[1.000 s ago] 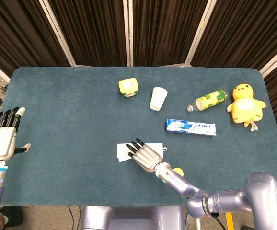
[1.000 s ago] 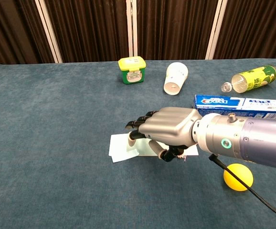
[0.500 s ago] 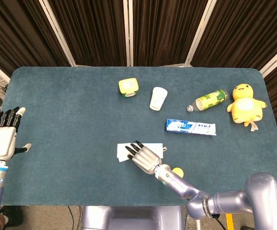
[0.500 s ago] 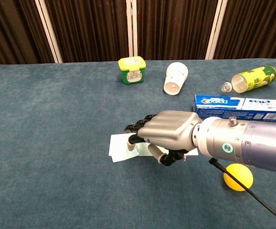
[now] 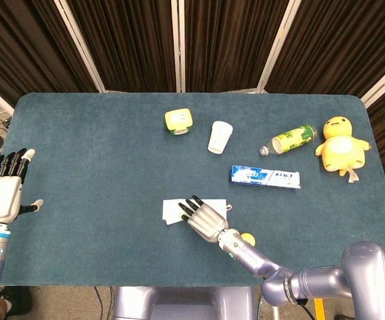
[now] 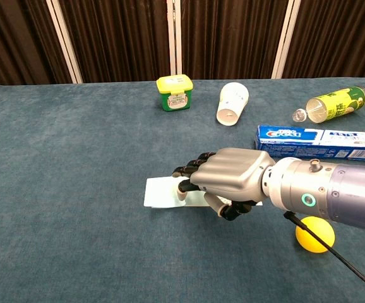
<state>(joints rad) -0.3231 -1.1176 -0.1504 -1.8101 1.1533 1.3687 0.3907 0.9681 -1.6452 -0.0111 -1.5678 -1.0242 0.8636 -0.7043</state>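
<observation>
My right hand [image 5: 206, 219] [image 6: 230, 180] lies palm down over a flat white sheet [image 5: 172, 210] [image 6: 160, 192] near the table's front edge. Its fingertips [image 6: 184, 185] are bent down and touch the sheet, and the thumb curls under the palm. The sheet lies flat on the cloth, with its right part hidden under the hand. Nothing shows gripped. My left hand [image 5: 2, 190] hovers off the table's left edge, fingers straight and apart, holding nothing; only the head view shows it.
A yellow ball [image 5: 247, 237] [image 6: 315, 233] lies just right of the right wrist. Farther back are a toothpaste box [image 5: 266, 177] [image 6: 318, 140], a tipped paper cup [image 5: 220, 137] [image 6: 232, 104], a yellow-green tub [image 5: 178, 121] [image 6: 175, 92], a lying bottle [image 5: 289, 140] [image 6: 331, 104] and a yellow duck plush [image 5: 341, 147].
My right hand has slid a little right and lower onto the sheet. A lifted flap at the sheet's near left corner now lies flat. The left hand has not moved.
</observation>
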